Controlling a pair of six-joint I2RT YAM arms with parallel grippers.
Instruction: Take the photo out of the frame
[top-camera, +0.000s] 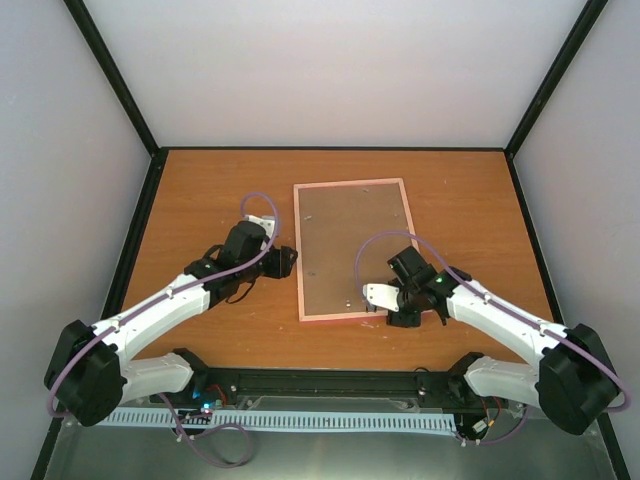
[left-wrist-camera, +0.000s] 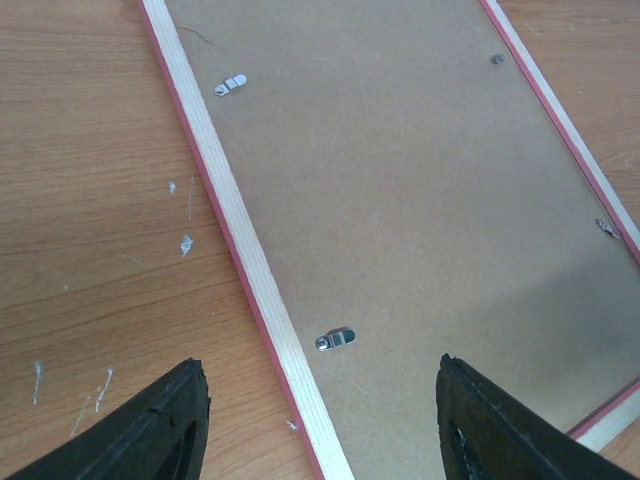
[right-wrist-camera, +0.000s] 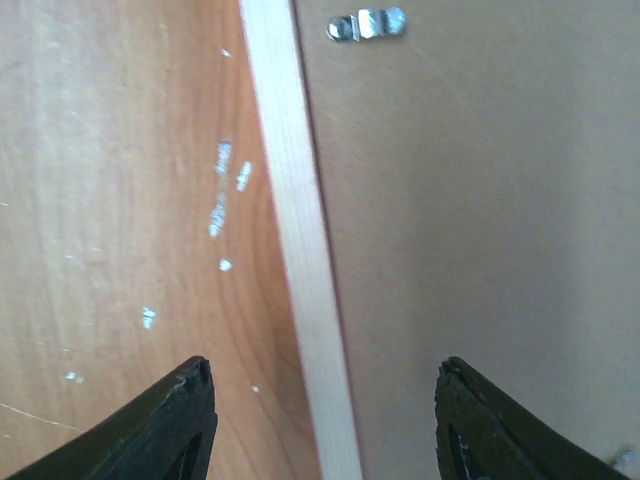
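Note:
The frame (top-camera: 298, 250) lies face down in the middle of the wooden table, its brown backing board (top-camera: 350, 240) up and its thin pink border showing all round. The photo is hidden under the board. My left gripper (top-camera: 284, 260) hangs open at the frame's left side. In the left wrist view its fingertips (left-wrist-camera: 320, 365) straddle the pale wooden rail (left-wrist-camera: 240, 240) and a small metal clip (left-wrist-camera: 334, 340). My right gripper (top-camera: 378, 300) is open over the near edge by the right corner. It spans the rail (right-wrist-camera: 300, 230) with nothing between its fingers (right-wrist-camera: 323, 362).
More metal clips sit on the backing board (left-wrist-camera: 230, 86) (right-wrist-camera: 366, 24). White scuff marks (left-wrist-camera: 186, 244) dot the table (top-camera: 200, 200). Grey walls with black corner posts (top-camera: 112, 80) close in the table on three sides.

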